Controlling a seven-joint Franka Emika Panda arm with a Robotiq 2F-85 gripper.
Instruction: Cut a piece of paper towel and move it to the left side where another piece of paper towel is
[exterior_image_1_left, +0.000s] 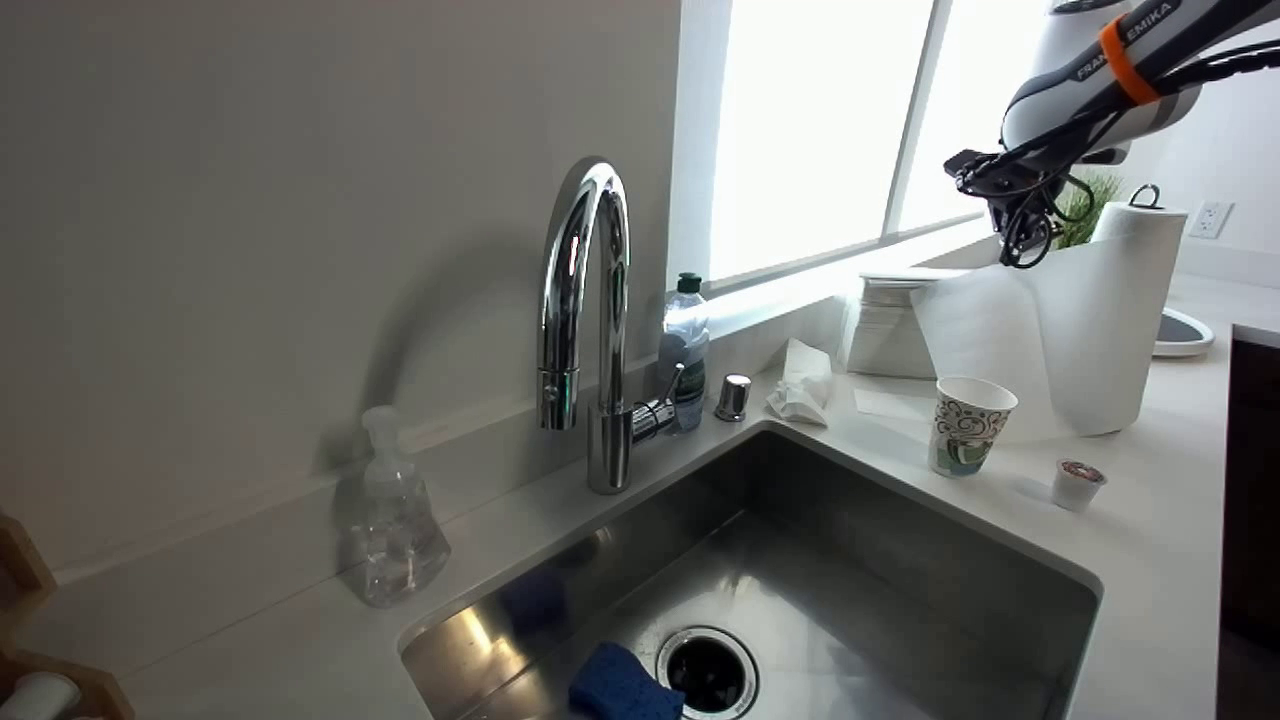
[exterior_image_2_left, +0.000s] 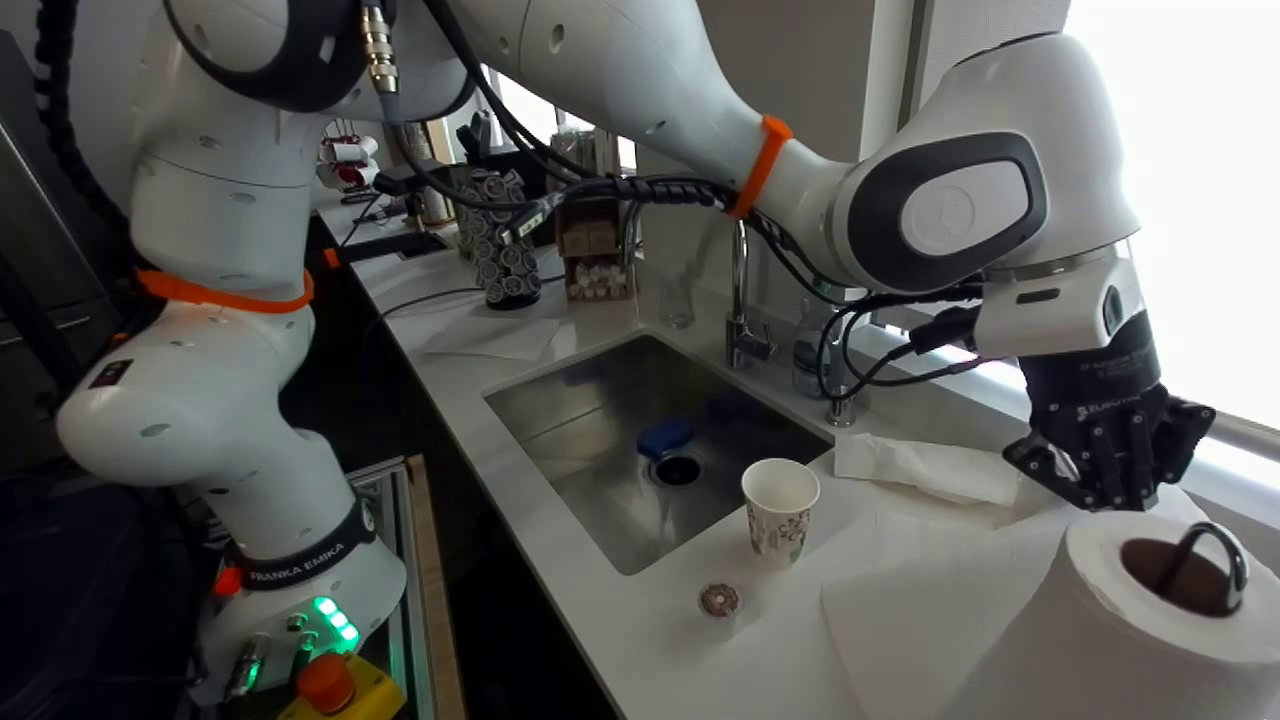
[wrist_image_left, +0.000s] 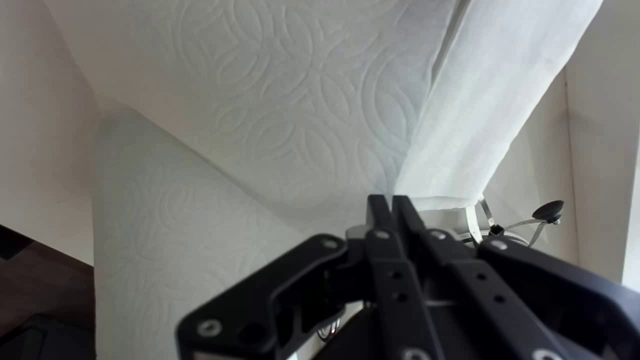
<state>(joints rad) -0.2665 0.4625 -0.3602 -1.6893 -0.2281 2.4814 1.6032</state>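
1. Black jaws, drawn together: in the wrist view creased paper runs right in to their tips, so I judge they are beside the sheet (exterior_image_1_left: 975, 325), not yet holding it.
2. The sheet stands below the jaws. In an exterior view its upper edge passes just under them, with a free edge to one side, near the box (exterior_image_1_left: 900, 330), and the roll (exterior_image_2_left: 1110, 640) to the other.
3. It looks joined to the roll, which stands just beside the jaws. I read the long axis as running out from the roll and past my jaws. The lower part blends into the white tabletop (exterior_image_2_left: 670, 670), so I can't tell how much rests there.
4. My next move turns on that: the jaws sit between roll and free edge. I'd grip the sheet and pull away from the roll, along the long axis, so the tear falls on the roll's side. The roll may spin or tip instead of letting go.
5. The cup (exterior_image_1_left: 968, 430) stands near the sheet; a trailing corner could catch it, so I'd lift before swinging.
6. Farthest out, across the sink (exterior_image_2_left: 600, 510) from the roll, the other sheet (exterior_image_2_left: 490, 336) lies flat; I take that as my goal. The faucet (exterior_image_1_left: 560, 325) rises beside the sink, and I'd steer clear of it.
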